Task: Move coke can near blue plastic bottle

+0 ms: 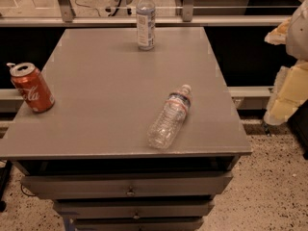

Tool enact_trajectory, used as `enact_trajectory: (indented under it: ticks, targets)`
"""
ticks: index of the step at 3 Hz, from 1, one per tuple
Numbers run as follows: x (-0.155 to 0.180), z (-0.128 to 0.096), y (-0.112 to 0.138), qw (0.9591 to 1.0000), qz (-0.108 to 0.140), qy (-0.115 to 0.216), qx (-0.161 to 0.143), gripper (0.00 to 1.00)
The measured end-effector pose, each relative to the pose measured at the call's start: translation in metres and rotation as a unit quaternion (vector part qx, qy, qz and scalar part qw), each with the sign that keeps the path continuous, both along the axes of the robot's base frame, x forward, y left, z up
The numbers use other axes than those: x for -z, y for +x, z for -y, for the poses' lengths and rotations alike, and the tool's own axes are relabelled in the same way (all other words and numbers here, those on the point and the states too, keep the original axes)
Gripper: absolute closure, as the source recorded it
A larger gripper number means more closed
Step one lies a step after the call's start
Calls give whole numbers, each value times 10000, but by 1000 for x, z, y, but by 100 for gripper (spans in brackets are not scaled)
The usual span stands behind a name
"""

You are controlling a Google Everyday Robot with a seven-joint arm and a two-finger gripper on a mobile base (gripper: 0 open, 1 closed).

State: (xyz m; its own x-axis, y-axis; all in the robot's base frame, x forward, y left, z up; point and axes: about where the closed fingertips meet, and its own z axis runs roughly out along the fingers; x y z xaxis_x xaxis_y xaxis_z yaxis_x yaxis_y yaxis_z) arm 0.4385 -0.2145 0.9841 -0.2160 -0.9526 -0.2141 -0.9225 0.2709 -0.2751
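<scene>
The coke can (32,88), red with white script and a silver top, stands upright at the left edge of the grey cabinet top (110,90). The blue plastic bottle (145,19), with a white cap and a pale label, stands upright at the far edge, near the middle. My gripper (288,96) shows as pale yellowish and white parts at the right edge of the view. It hangs beside the cabinet, off the top, far from both the can and the bottle, and holds nothing that I can see.
A clear crinkled bottle (171,118) with a narrow dark label band lies on its side right of centre, cap pointing away. Drawers (130,186) front the cabinet below. A rail and glass panel (96,4) run behind the cabinet. Speckled floor (269,191) lies to the right.
</scene>
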Motion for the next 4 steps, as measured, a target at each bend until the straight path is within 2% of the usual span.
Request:
enact_trajectory:
  ticks: [1, 2, 3, 4]
  targets:
    - [0, 0, 0, 10000, 0, 0, 0, 0]
    - [-1, -12, 6, 9999, 81, 147, -16, 0]
    - [-1, -52, 31, 9975, 141, 685, -86, 0]
    - [8, -114, 58, 9873, 52, 1579, -147, 0]
